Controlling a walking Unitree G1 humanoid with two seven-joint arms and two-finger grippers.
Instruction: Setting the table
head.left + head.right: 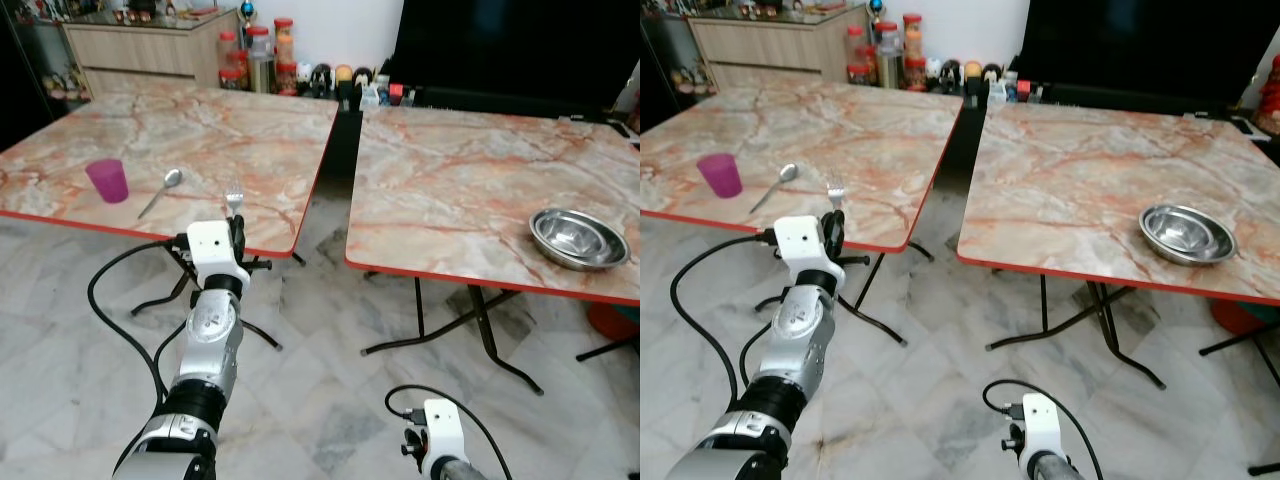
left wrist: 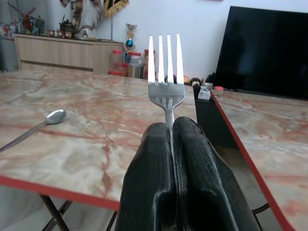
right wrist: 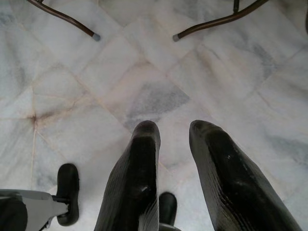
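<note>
Your left end effector (image 2: 173, 144): fingers pressed together on the fork (image 2: 165, 77), tines up, at the near edge of the left tabletop (image 1: 250, 130). Spoon (image 1: 160, 192) and purple cup (image 1: 107, 180) lie on that tabletop; steel bowl (image 1: 578, 238) on the right one. Your right end effector (image 3: 175, 144): narrowly parted, holding nothing, hanging low over the floor (image 3: 144, 77).

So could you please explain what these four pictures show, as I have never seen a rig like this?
It is a humanoid robot with two silver arms. The two wide pictures come from its head; the other two look along each gripper's black fingers. The left gripper is shut on a fork, held at the edge of the left table, where a pink cup and a spoon lie. A steel bowl sits on the right table. The right gripper hangs open over the floor.
</note>
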